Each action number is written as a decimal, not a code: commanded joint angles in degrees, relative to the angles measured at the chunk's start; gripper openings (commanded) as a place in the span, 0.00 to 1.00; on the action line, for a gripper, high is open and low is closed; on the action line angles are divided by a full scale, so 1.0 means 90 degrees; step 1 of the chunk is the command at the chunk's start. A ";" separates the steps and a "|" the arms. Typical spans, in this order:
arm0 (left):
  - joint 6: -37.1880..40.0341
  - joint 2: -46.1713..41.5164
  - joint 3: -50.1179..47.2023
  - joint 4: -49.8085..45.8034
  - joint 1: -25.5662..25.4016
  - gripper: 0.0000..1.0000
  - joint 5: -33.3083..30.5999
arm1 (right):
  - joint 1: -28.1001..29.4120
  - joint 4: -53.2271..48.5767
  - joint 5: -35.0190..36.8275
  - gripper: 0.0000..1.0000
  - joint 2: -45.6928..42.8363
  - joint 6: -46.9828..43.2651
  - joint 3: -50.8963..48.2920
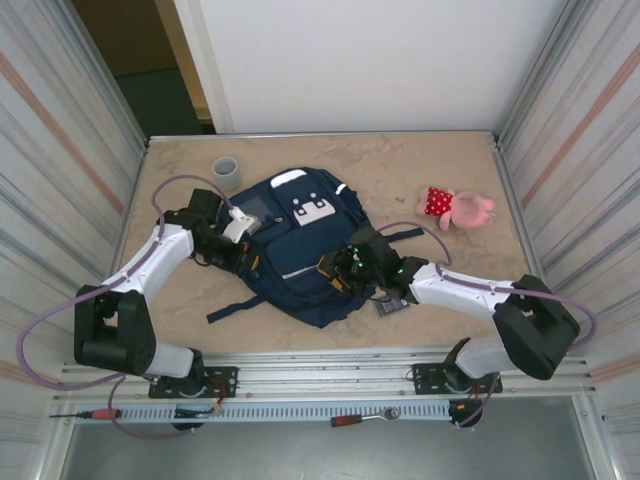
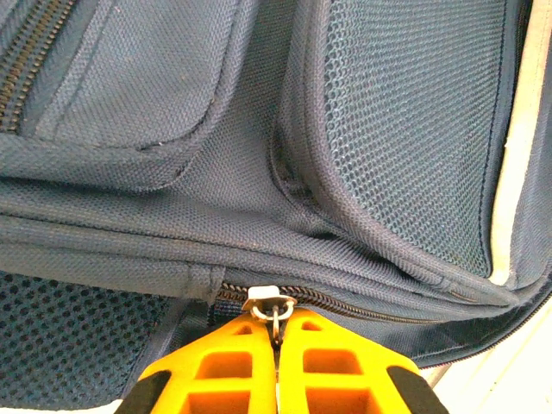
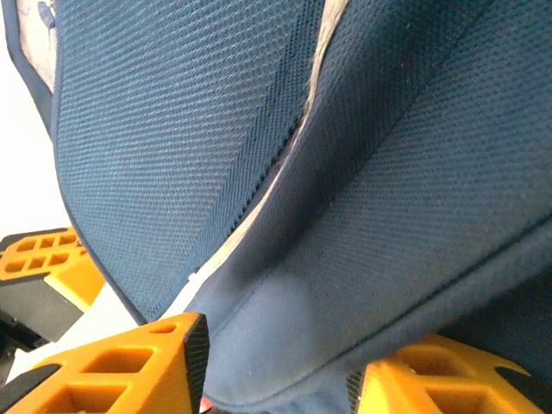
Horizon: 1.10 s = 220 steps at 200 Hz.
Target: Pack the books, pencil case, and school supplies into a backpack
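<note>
The navy backpack [image 1: 300, 235] lies flat mid-table, its white patches facing up. My left gripper [image 1: 245, 262] is at its left side. In the left wrist view that gripper [image 2: 278, 329] is shut on the metal zipper pull [image 2: 274, 304], at the end of a closed zipper run. My right gripper [image 1: 345, 268] is at the pack's lower right. Its orange fingers [image 3: 164, 358] are closing on a thick fold of the backpack fabric [image 3: 388, 172]. A dark flat school-supply piece [image 1: 390, 306] lies on the table under my right forearm. The books and pencil case are out of view.
A pink and red plush toy [image 1: 457, 207] lies at the right, and a grey cup [image 1: 226, 170] stands at the back left. Corrugated walls close in both sides. A dark strap [image 1: 228, 310] trails from the pack toward the front edge.
</note>
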 commanded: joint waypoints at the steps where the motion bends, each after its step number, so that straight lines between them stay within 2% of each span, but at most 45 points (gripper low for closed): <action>1: -0.0067 -0.0329 -0.0046 0.0011 -0.0102 0.00 0.0358 | -0.0027 0.0672 0.0082 0.40 0.0233 0.0186 -0.0054; 26: -0.0077 -0.0348 -0.0056 -0.0008 -0.0215 0.00 0.0279 | -0.0103 0.0911 0.0240 0.18 0.0342 0.0147 0.0010; 51: -0.0014 -0.0394 -0.0036 -0.0114 -0.0577 0.00 -0.0057 | -0.0210 0.1140 0.0679 0.00 -0.0064 -0.0056 -0.0009; 82: -0.0039 -0.0396 -0.0116 -0.0144 -0.0837 0.00 -0.0214 | -0.0325 0.0327 0.1001 0.00 -0.0489 -0.0717 0.0503; 129: -0.0153 -0.0289 -0.0024 -0.0191 -0.1562 0.02 -0.0239 | -0.0362 0.0916 0.0862 0.00 -0.0409 -0.0548 0.0489; 159: -0.0217 -0.0247 0.0085 -0.0124 -0.2184 0.09 0.0104 | -0.0373 0.1026 0.0860 0.00 -0.0304 -0.0537 0.0566; 192: -0.0540 -0.0334 -0.0011 0.0574 -0.2898 0.16 0.0438 | -0.0389 0.1076 0.0701 0.00 -0.0172 -0.0546 0.0669; 220: -0.0827 -0.0378 -0.0166 0.1365 -0.3355 0.21 0.0392 | -0.0407 0.1063 0.0606 0.00 -0.0164 -0.0553 0.0686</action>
